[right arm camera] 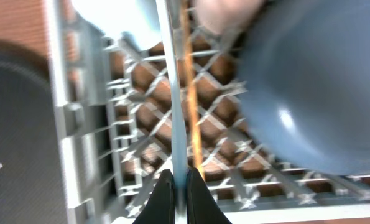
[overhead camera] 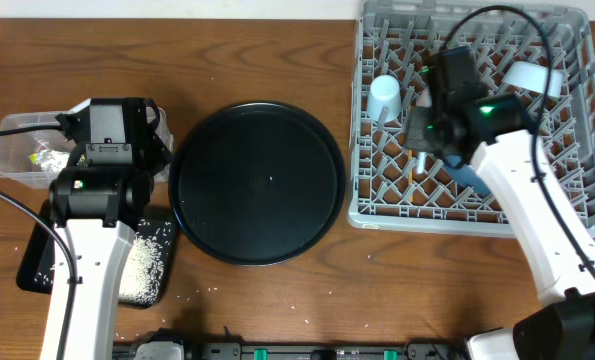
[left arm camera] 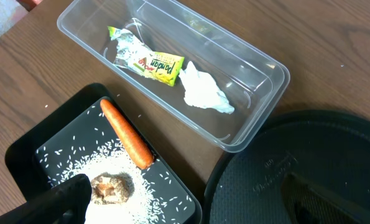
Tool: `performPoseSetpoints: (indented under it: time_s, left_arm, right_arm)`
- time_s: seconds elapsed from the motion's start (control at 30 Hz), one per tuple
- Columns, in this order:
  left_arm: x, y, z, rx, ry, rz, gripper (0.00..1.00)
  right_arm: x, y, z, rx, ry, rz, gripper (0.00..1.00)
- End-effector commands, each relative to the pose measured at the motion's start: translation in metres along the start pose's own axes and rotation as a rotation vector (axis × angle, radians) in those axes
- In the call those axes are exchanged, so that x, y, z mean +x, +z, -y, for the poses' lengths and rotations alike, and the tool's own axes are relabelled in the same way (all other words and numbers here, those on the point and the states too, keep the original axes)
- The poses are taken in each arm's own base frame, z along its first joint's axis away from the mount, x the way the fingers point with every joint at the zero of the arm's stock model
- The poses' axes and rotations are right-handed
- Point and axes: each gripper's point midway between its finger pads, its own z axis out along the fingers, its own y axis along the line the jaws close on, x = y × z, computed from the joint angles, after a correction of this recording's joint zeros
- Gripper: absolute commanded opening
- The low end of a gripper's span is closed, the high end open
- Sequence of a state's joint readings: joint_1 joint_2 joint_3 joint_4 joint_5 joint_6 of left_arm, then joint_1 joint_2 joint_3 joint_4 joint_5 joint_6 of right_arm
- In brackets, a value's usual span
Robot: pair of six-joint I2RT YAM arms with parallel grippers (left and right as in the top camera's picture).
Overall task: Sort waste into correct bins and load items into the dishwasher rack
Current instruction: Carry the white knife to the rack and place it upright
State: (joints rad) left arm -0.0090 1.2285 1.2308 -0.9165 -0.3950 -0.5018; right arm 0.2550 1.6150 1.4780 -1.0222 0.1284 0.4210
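Note:
My left gripper [left arm camera: 185,208] hangs open and empty above the black tray [left arm camera: 23,152], one finger [left arm camera: 63,199] beside the brown lump [left arm camera: 110,188]. That tray also holds an orange carrot [left arm camera: 127,132] and white rice [left arm camera: 141,202]. Behind it, the clear box [left arm camera: 268,68] contains a yellow-green wrapper [left arm camera: 153,64], foil [left arm camera: 124,50] and a white tissue [left arm camera: 203,93]. My right gripper [right arm camera: 180,186] is above the dishwasher rack [overhead camera: 577,215], shut on a thin pale strip that looks like the white spoon [right arm camera: 172,93]. A chopstick [right arm camera: 191,106] lies below it. The dark blue plate [right arm camera: 315,93] is to its right.
A large round black tray [overhead camera: 255,185] lies between the bins and the rack. A light blue cup [overhead camera: 385,97] and a light blue bowl [overhead camera: 533,78] sit in the rack. A pinkish cup [right arm camera: 225,12] shows blurred behind the spoon. Rice grains lie scattered on the table.

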Motion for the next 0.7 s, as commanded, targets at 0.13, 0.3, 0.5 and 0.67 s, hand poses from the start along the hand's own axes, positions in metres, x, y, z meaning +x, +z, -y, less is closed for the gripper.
performPoseSetpoints:
  time_s: [0.13,0.3,0.5,0.67]
  left_arm:
    - [-0.001,0.000,-0.002,-0.009,-0.018,0.001,0.98]
    - [-0.001,0.000,-0.002,-0.009,-0.018,0.001,0.98]
    - [-0.001,0.000,-0.002,-0.009,-0.018,0.001,0.98]
    - [-0.001,0.000,-0.002,-0.009,-0.018,0.001,0.98]
  right_arm:
    - [-0.004,0.020,0.026,0.043,-0.016,-0.045,0.01]
    - [0.001,0.046,0.025,0.061,-0.050,-0.098,0.01]
    - [0.006,0.077,0.023,0.075,-0.054,-0.143,0.01]
    - [0.004,0.084,0.022,0.075,-0.057,-0.142,0.01]
